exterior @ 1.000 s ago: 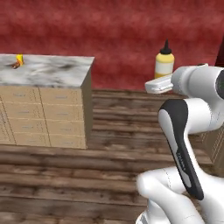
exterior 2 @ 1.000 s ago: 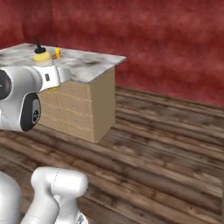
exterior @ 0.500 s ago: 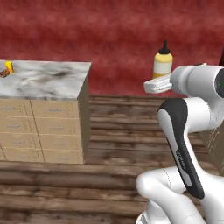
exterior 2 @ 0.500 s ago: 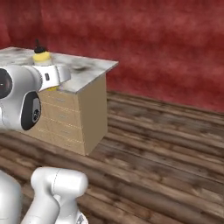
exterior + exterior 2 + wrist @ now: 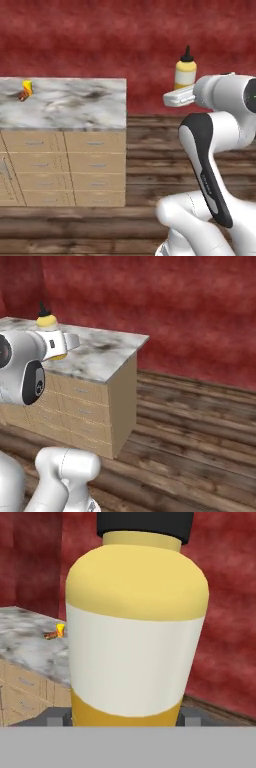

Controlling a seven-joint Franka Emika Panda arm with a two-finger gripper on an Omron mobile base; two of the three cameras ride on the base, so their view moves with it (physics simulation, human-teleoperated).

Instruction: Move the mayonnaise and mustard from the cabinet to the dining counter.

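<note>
The mustard (image 5: 185,72) rides upright in the air, a yellow squeeze bottle with a black pointed cap, standing tall above the white hand of the arm (image 5: 210,150). In the left base view it hangs against the red wall (image 5: 125,40), well off to the right of the dining counter (image 5: 95,102), past the counter's right edge and over the wooden floor (image 5: 145,165).

From the right base view the bottle (image 5: 48,323) peeks up behind the arm's round white wrist, black tip on top, with the marble slab (image 5: 105,353) spreading behind and to the right of it.

Up close in the hand view, the bottle (image 5: 135,632) is huge: yellow shoulders, a wide pale band round its middle, a darker yellow base, the black cap cut off at the top edge. The gripper (image 5: 125,716) has its two dark fingertips (image 5: 56,716) pressed in at either side of the bottle's base, so the claw is clamped on the mustard, spread wide to take its girth.

Over on the counter, a small red-orange tube with a yellow cap (image 5: 25,91) lies near the far left of the slab, close to its back edge. The hand view picks it up too (image 5: 55,632), a little speck on the marble, left of the bottle and well apart from it.

Below the slab, light wooden drawers (image 5: 65,170) with short handles face the floor planks.
</note>
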